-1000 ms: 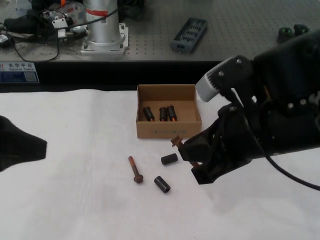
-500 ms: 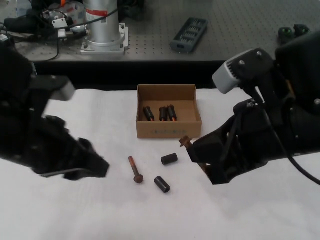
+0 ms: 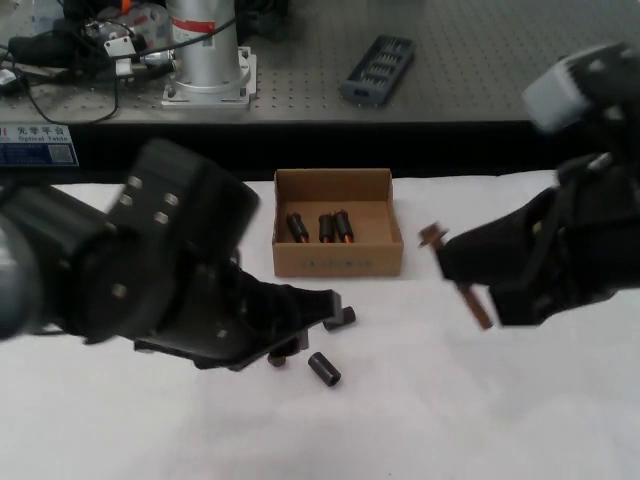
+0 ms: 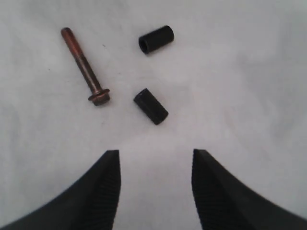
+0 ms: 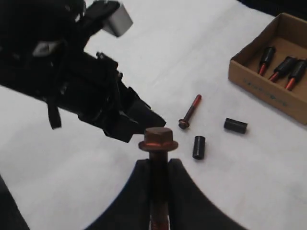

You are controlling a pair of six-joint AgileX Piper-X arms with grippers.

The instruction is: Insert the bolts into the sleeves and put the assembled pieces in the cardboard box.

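On the white cloth lie a loose copper bolt (image 4: pixel 85 67) and two black sleeves (image 4: pixel 156 39) (image 4: pixel 150 106). My left gripper (image 4: pixel 156 165) hovers open just short of the nearer sleeve, with nothing between its fingers. In the high view the left gripper (image 3: pixel 315 318) covers most of that bolt, while one sleeve (image 3: pixel 323 368) lies clear of it. My right gripper (image 3: pixel 462 280) is held up to the right of the cardboard box (image 3: pixel 335 262), shut on a second copper bolt (image 5: pixel 158 140), head up. The box (image 5: pixel 261 84) holds three assembled pieces (image 3: pixel 321 226).
The white cloth (image 3: pixel 480 410) covers the bench front. Behind it is a perforated metal bench with a metal post (image 3: pixel 205 50), cables (image 3: pixel 60 50) and a blue-grey bit case (image 3: pixel 378 68). The left arm (image 5: pixel 81 81) looms across the right wrist view.
The left arm has swung in from the left edge to over the loose bolt and sleeves. The right arm has carried its bolt to the right and higher, away from the sleeves.
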